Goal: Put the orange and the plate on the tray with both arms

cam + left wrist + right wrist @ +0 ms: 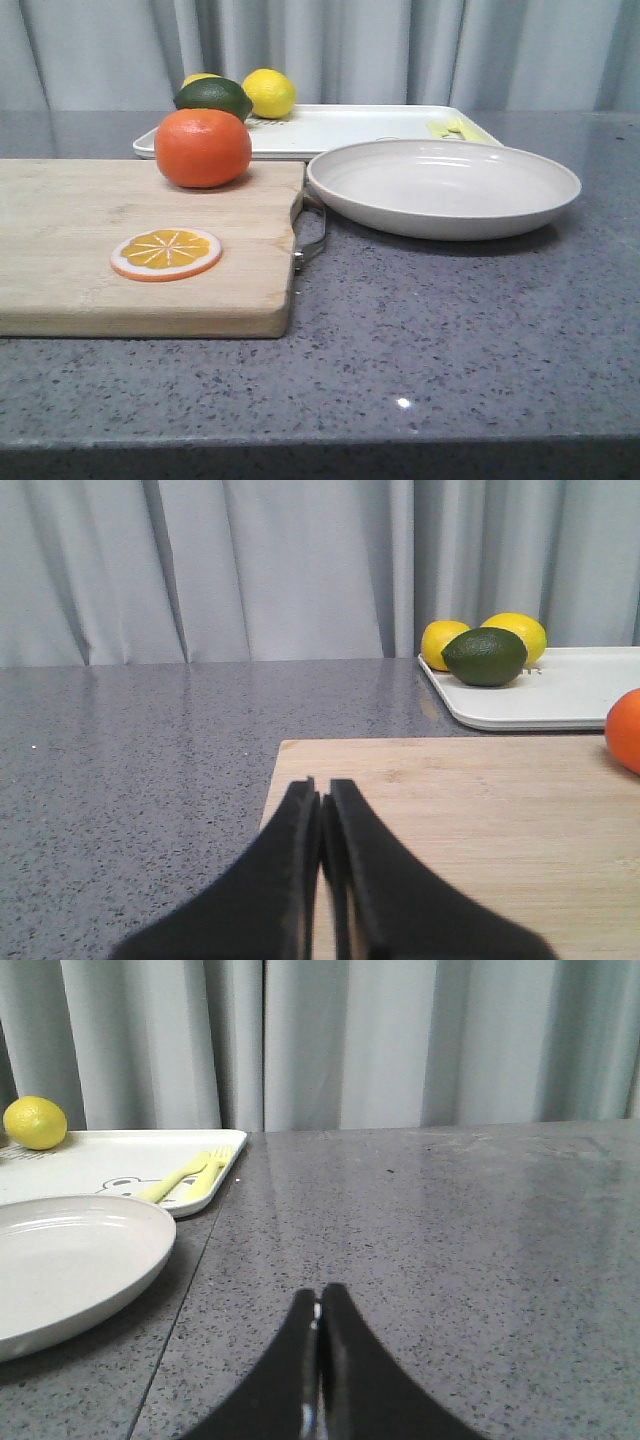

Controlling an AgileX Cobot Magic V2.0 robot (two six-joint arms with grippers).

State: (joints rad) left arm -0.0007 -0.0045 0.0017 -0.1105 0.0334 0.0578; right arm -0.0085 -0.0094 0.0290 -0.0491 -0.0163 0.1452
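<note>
On board: orange; plate beside, tray behind.

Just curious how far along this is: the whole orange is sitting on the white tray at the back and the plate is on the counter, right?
Not quite. The orange sits on the wooden cutting board, not on the tray, as the front view shows. The plate is indeed on the counter, in front of the tray.
</note>
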